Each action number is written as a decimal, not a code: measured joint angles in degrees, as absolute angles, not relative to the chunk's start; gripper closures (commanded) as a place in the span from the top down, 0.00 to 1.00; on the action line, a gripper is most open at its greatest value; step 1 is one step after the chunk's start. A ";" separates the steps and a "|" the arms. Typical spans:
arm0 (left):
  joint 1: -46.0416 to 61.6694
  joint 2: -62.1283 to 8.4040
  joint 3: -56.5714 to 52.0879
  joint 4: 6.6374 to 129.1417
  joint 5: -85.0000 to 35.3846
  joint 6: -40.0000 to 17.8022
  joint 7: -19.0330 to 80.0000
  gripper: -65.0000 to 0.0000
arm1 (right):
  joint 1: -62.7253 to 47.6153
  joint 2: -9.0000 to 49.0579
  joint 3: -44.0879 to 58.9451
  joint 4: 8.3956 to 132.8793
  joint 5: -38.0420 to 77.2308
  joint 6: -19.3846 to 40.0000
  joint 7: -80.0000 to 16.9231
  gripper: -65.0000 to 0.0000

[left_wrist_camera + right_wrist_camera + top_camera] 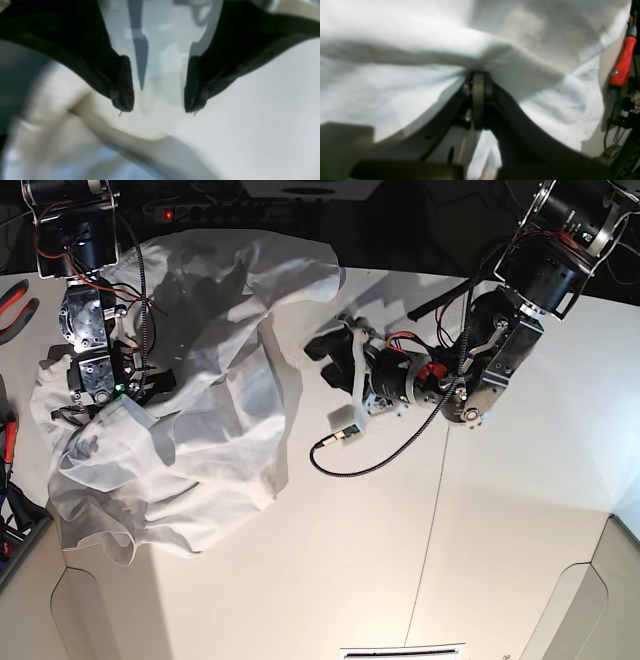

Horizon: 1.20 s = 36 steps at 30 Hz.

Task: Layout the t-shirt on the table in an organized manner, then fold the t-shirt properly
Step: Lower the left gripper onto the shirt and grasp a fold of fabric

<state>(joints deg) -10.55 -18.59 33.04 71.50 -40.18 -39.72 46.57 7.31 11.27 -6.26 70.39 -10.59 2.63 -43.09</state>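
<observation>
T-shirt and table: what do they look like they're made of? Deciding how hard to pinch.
The t-shirt looks like soft, thin woven or knit cloth, probably cotton: matte white, deeply wrinkled, draping in folds, with a stitched hem in the right wrist view. The table looks like a hard, smooth, matte white board, probably laminate: flat, with a thin dark seam.

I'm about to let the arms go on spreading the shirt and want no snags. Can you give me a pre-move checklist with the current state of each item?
1. Right gripper shut on the t-shirt: ok, cloth is pinched between its closed jaws.
2. Left gripper open with nothing between its fingers: ok.
3. Left gripper clear of the shirt: ok, in the base view it sits beside the cloth edge, apart from it.
4. Shirt laid flat: not ok, it is bunched and partly lifted at the right arm.
5. Shirt fully on the table: not ok, part reaches over the edge.
6. Loose black cable away from the cloth: ok, it loops beside the left gripper, apart from the cloth.
</observation>
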 measured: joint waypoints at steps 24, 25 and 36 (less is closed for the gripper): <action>-3.51 -4.58 25.47 77.82 -19.88 -33.36 34.11 0.55 | 7.31 11.27 -6.28 70.39 -10.57 2.63 -42.98 0.00; -3.53 -4.62 25.47 77.87 -17.67 -30.59 32.86 0.55 | 7.31 11.27 -6.28 70.39 -10.55 2.63 -43.00 0.00; -3.49 -4.73 25.41 77.82 -8.40 -21.85 28.71 0.55 | 7.29 11.27 -6.28 70.39 -10.57 2.63 -42.13 0.00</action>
<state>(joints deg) -3.49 -4.73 25.41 77.82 -8.40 -21.85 28.71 7.29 11.27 -6.28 70.39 -10.57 2.63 -42.13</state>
